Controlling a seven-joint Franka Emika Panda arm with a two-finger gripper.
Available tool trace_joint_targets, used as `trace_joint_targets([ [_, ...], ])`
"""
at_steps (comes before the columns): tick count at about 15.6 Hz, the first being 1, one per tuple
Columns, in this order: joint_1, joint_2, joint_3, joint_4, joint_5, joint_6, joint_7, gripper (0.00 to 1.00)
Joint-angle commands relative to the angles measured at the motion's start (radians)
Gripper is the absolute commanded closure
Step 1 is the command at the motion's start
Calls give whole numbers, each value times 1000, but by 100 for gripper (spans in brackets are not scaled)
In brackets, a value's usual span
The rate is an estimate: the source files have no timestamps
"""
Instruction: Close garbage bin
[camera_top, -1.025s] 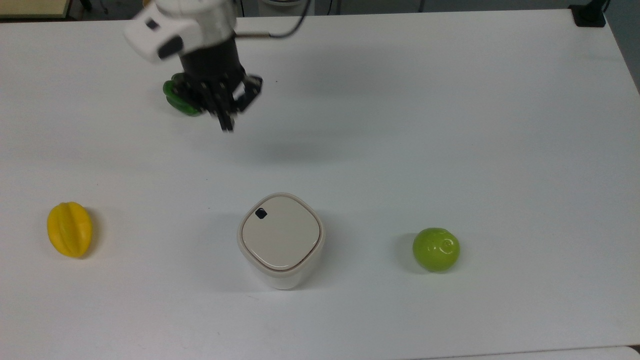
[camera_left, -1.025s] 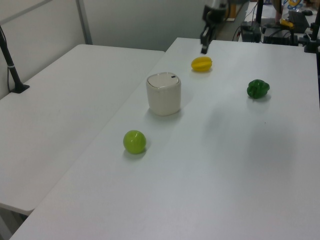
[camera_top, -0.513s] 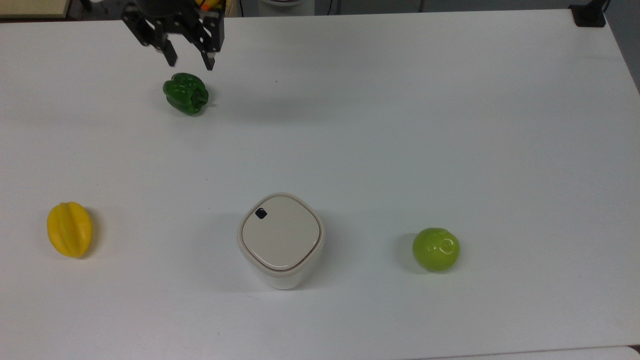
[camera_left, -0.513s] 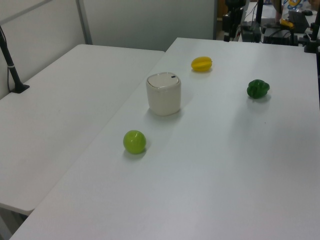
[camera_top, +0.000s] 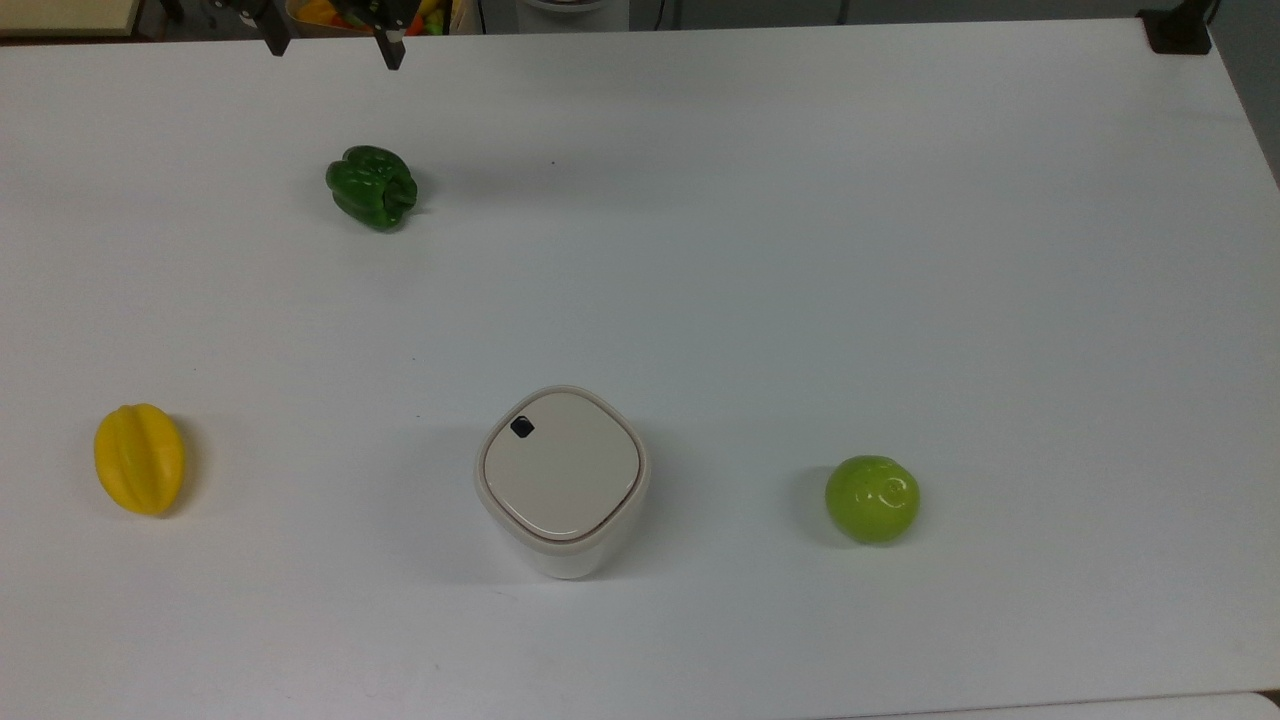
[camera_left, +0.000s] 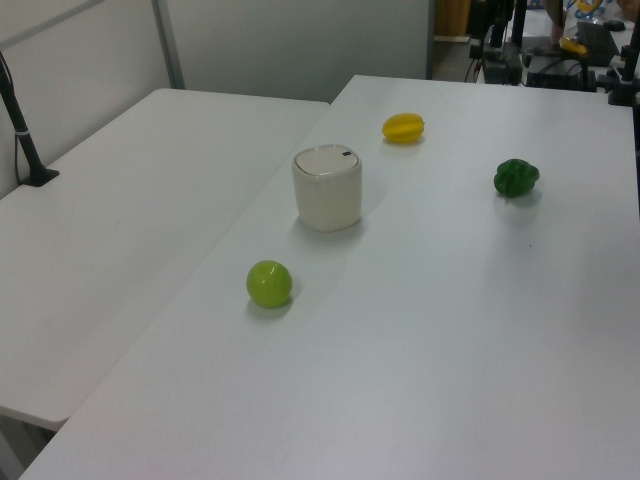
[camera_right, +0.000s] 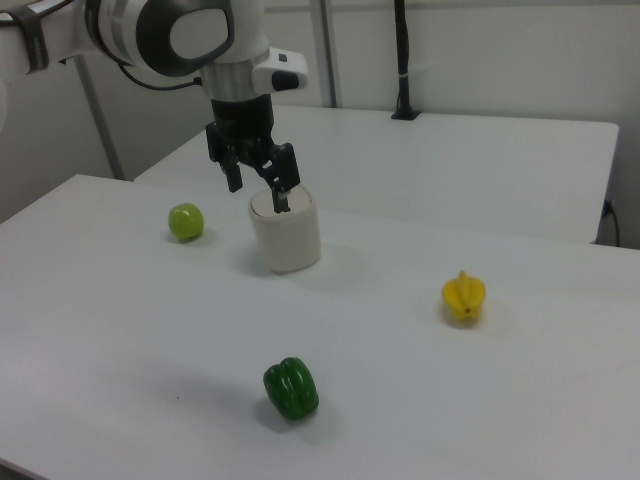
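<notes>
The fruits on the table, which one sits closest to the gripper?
The green pepper, dark green; the gripper hangs just beyond it, far from the others.

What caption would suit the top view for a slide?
Closed garbage bin sits between a yellow starfruit and a lime-green fruit; green pepper beyond, open gripper at the table's far edge.

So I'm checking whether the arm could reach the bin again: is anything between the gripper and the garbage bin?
Nothing visible does. In the top view the green pepper lies nearest the line from the gripper to the garbage bin, but off to the top view's left.
</notes>
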Motion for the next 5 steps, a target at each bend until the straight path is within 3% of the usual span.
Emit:
trace_joint_targets([
  [1, 7, -23, 4, -35, 3, -16, 16, 0],
  [5, 0, -22, 4, -32, 9, -8, 21, 0],
])
